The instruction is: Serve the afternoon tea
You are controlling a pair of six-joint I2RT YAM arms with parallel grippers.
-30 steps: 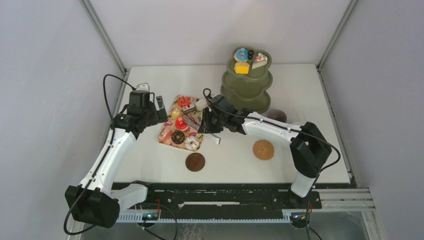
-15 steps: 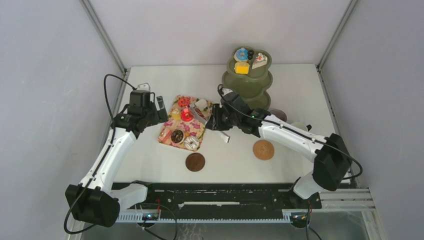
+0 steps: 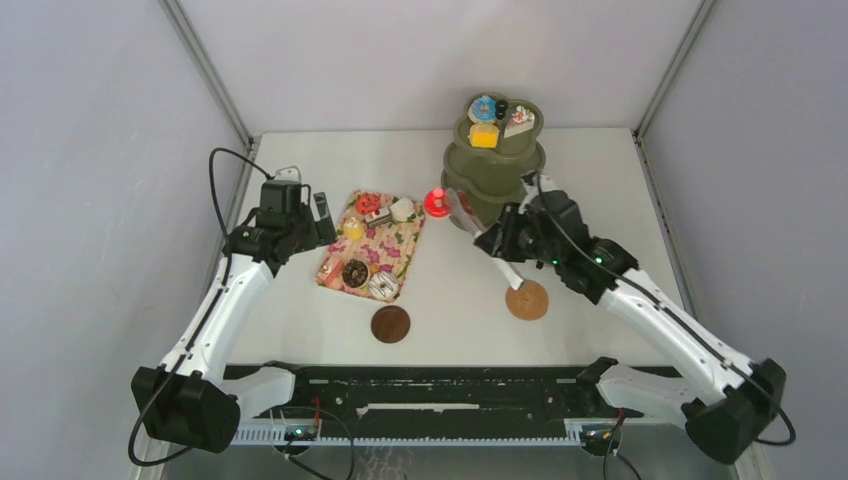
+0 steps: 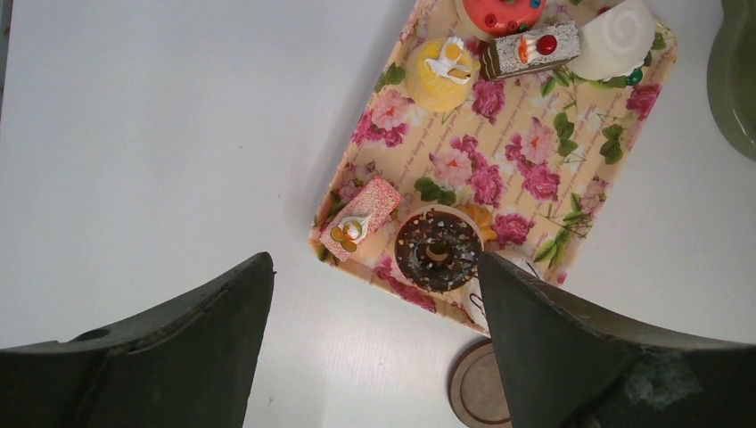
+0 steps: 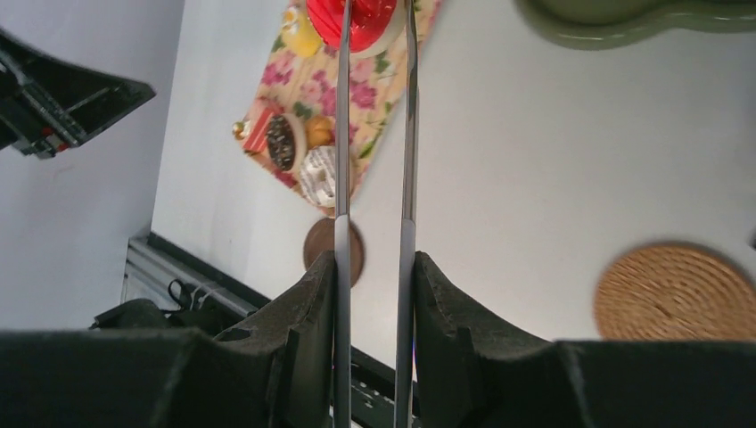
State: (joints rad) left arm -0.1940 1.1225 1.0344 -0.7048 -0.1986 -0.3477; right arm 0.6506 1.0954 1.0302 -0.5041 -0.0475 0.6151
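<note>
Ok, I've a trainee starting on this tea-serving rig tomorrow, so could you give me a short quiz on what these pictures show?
1. Multiple choice: what do the tongs held in the right gripper pinch at their tips?
A) a chocolate donut
B) a red pastry
C) a yellow cube
2. True or false: the left gripper is shut on a cake slice.
3. Fill in: ___ round coasters lie on the table.

Key
1. B
2. False: it hangs open above the floral tray.
3. Two
</note>
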